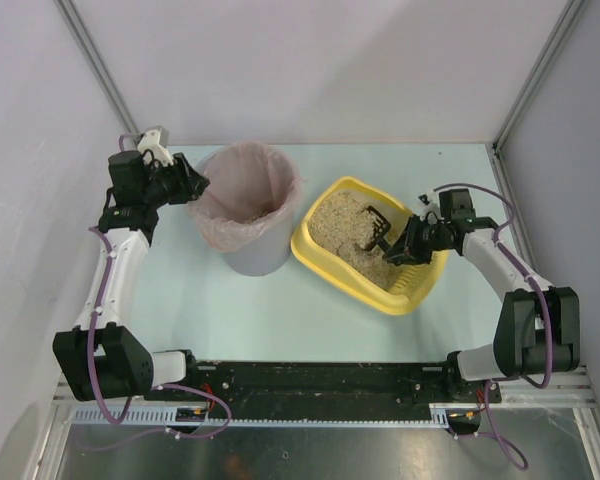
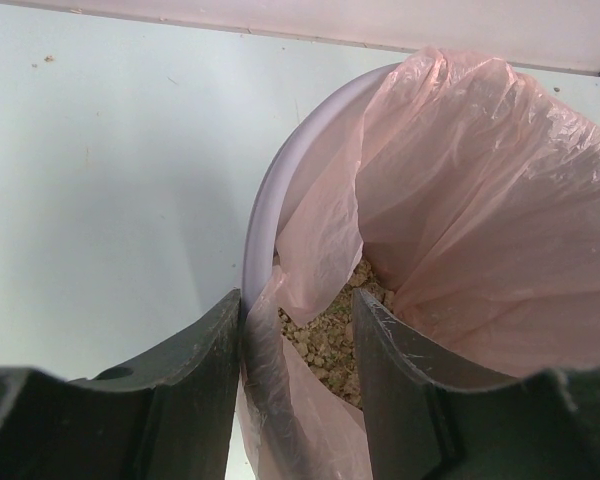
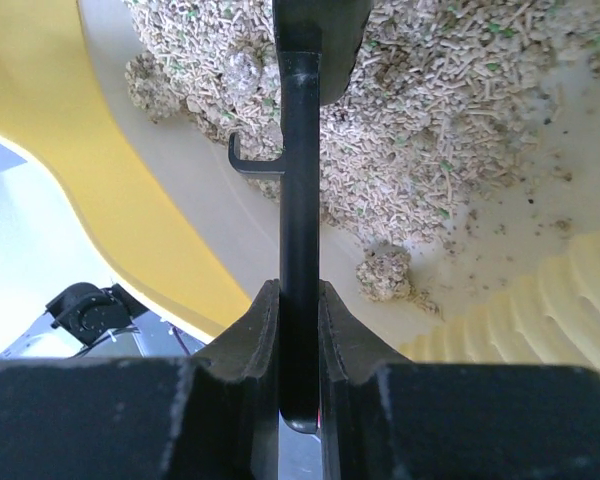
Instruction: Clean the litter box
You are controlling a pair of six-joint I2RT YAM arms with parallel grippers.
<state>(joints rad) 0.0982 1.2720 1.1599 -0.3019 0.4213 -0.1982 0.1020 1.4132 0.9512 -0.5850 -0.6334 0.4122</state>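
Observation:
The yellow litter box [image 1: 318, 253] with beige litter stands right of centre; its yellow wall [image 3: 130, 200] runs down the left of the right wrist view. My right gripper [image 1: 405, 245] [image 3: 300, 292] is shut on the handle of the black slotted scoop [image 1: 375, 228] [image 3: 298, 150], whose head lies in the litter. A litter clump [image 3: 385, 273] lies on the bare floor of the box just right of the handle. My left gripper [image 1: 195, 185] [image 2: 298, 300] straddles the left rim of the grey bin [image 1: 252, 258] [image 2: 260, 210], part open around the rim and the pink bag liner [image 2: 480, 200].
Litter clumps lie in the bottom of the bin [image 2: 330, 335]. The bin stands close to the left side of the litter box. White walls enclose the table at the back and sides. Another clump [image 3: 155, 80] sits at the edge of the litter heap.

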